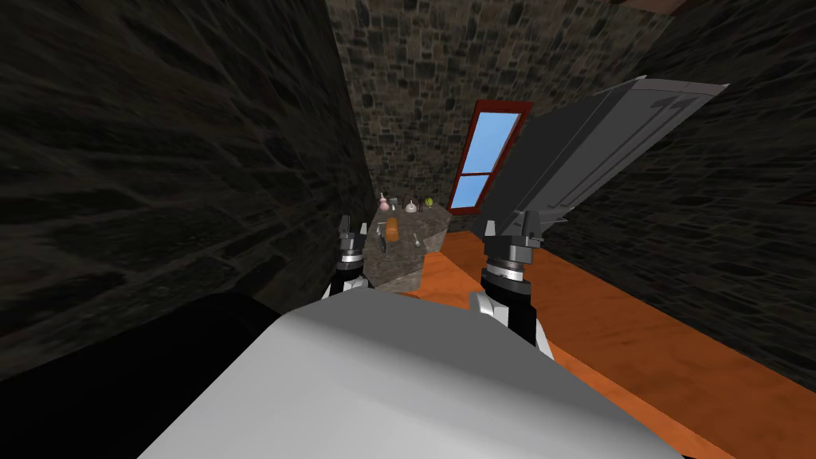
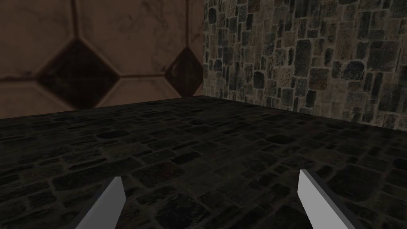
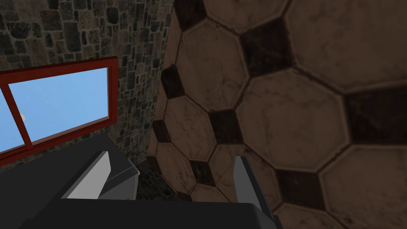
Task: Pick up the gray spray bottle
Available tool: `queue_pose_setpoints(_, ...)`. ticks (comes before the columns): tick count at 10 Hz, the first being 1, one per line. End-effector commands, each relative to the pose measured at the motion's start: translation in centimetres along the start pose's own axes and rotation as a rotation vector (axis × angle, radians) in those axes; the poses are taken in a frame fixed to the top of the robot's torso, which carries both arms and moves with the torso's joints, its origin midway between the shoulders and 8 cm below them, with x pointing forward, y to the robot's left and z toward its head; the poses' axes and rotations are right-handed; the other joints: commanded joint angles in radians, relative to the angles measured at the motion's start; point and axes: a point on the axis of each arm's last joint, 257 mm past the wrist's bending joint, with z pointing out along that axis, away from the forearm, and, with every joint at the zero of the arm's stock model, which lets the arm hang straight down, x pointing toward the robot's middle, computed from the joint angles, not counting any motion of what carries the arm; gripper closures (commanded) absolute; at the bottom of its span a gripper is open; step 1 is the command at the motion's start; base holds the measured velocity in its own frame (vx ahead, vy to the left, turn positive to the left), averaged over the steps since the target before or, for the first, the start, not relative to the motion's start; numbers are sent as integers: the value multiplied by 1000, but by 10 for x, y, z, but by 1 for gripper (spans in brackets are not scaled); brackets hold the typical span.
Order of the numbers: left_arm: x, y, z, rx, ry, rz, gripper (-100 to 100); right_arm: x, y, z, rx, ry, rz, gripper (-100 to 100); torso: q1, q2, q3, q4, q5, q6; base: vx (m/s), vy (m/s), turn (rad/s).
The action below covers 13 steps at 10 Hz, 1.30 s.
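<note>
Several small things stand at the far end of a stone-topped counter (image 1: 414, 253) ahead of me. Among them is a small grey bottle (image 1: 393, 209) beside a pink bottle (image 1: 383, 202); it is too small to make out its shape. An orange object (image 1: 392, 229) lies nearer on the top. My left gripper (image 1: 351, 229) is raised at the counter's near left corner, short of the bottles, and its fingers (image 2: 113, 202) stand wide apart with nothing between them. My right gripper (image 1: 514, 227) is held up to the right of the counter, open and empty, as its own view (image 3: 167, 179) confirms.
A dark stone wall (image 1: 159, 175) runs close along my left. A tall grey cabinet (image 1: 590, 143) rises just beyond my right gripper. A white flask (image 1: 411, 207) and a green thing (image 1: 429, 202) stand at the counter's far end. Orange floor (image 1: 637, 335) stretches to the right.
</note>
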Motion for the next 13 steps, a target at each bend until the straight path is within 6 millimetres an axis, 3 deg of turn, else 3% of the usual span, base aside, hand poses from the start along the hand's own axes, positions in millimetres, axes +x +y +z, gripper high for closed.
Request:
queue_pose_setpoints(1, 2, 7, -2, -28, 29, 14, -100, 0, 0, 0, 0, 0, 0, 0, 0, 0, 0, 0, 0, 0, -15, -19, -9)
queue_pose_setpoints(7, 5, 44, -15, -180, 107, 56, -100, 0, 0, 0, 0, 0, 0, 0, -4, 4, 2, 1, -1, 0, -46, -48, -5)
queue_pose_setpoints(13, 1, 94, -45, -398, 179, 103, -100, 0, 0, 0, 0, 0, 0, 0, -4, 5, 3, 1, -1, 0, -71, -63, -2)
